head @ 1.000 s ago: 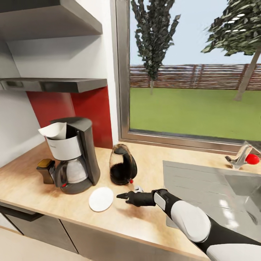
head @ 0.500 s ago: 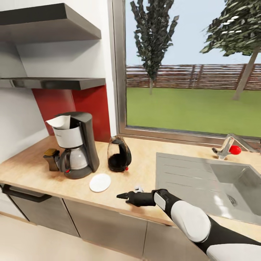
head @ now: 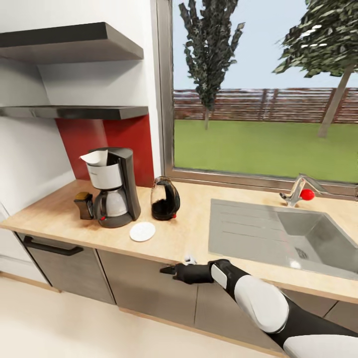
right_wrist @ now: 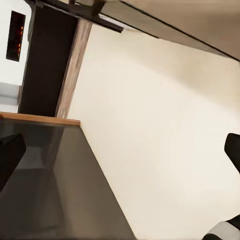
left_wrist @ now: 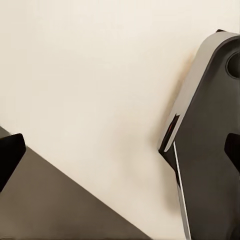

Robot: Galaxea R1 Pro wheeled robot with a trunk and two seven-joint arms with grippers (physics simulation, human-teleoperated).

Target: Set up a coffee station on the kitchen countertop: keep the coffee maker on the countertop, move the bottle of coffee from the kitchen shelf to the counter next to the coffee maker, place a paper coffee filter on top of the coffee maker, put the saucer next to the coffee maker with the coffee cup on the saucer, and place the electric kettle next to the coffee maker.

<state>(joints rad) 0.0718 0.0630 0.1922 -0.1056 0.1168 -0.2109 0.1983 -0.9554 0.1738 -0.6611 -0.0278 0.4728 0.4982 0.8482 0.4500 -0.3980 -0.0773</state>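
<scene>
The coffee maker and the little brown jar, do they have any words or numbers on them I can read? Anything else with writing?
No text can be read anywhere.
Coffee maker: its silver-white band has a small dark line of lettering, too small to read.
Bottle of coffee: too small and blurred to tell any writing.
Electric kettle: a red switch, no lettering.
Dark panel with orange glow in the right wrist view: too blurred to read.

No text, label, brand or number can be read anywhere.

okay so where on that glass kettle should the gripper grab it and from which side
Probably the black loop handle of the kettle. It looks to run down the side toward the sink, so come in from that open side, away from the coffee maker. The rounded glass body seems too wide for a grip.
</scene>
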